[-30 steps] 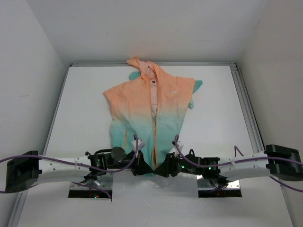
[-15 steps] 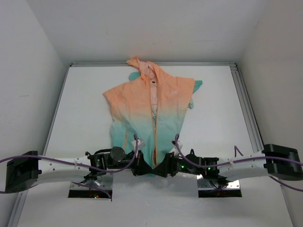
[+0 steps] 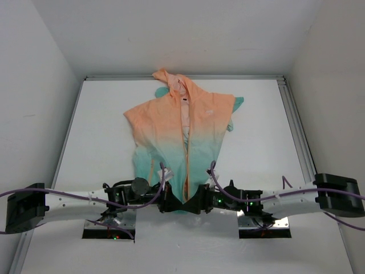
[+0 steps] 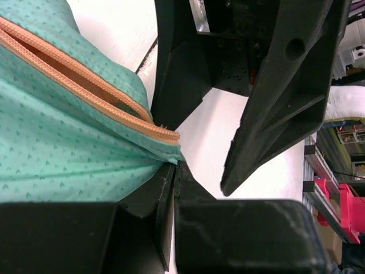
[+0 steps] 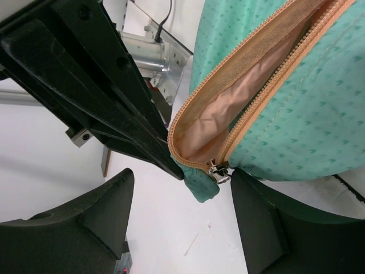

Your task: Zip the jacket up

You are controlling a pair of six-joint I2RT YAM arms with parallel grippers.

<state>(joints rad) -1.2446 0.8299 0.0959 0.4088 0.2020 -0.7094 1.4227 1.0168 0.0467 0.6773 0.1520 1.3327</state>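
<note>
The jacket (image 3: 185,134) lies flat on the white table, peach at the top, teal at the bottom, hood at the far end. Its orange zipper (image 3: 186,154) is open down the front. My left gripper (image 3: 170,202) is shut on the teal bottom hem corner (image 4: 165,155) of the left zipper side (image 4: 85,85). My right gripper (image 3: 198,204) is open, its fingers on either side of the bottom zipper end. The small metal slider (image 5: 218,169) sits there just inside the right finger (image 5: 268,222). The pinched teal corner (image 5: 199,185) hangs between the fingers.
The two grippers face each other tip to tip at the jacket's near hem. My right gripper's open fingers (image 4: 274,97) show in the left wrist view. Two metal mounting plates (image 3: 108,227) sit at the near table edge. White walls enclose the table.
The right gripper has stayed nearly in place. The jacket and left arm have barely moved.
</note>
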